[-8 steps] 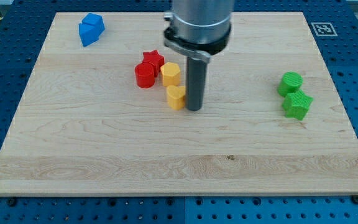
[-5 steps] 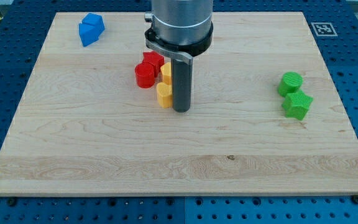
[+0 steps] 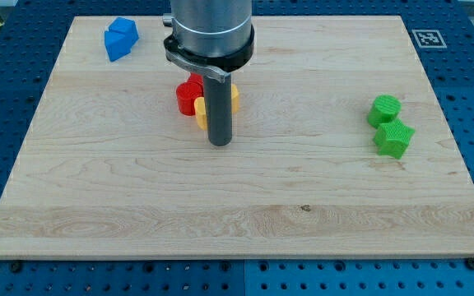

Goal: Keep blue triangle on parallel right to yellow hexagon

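Two blue blocks sit together at the view's top left, a blue triangle (image 3: pixel 126 30) and a second blue block (image 3: pixel 115 45) pressed against it; their shapes are hard to separate. The yellow hexagon (image 3: pixel 232 97) is near the board's middle top, mostly hidden behind my rod. My tip (image 3: pixel 220 143) rests on the board just below the hexagon and touches a second yellow block (image 3: pixel 200 114) on its right side. The blue blocks are far to the upper left of my tip.
A red round block (image 3: pixel 188 97) and a red star, mostly hidden behind the rod, sit left of the yellow blocks. A green round block (image 3: pixel 383 108) and a green star-like block (image 3: pixel 393 137) sit at the view's right. The wooden board (image 3: pixel 237 222) lies on a blue perforated table.
My tip has slid to the view's left, pushing the lower yellow block left toward the red round block. The rod now covers the yellow hexagon and the red star.
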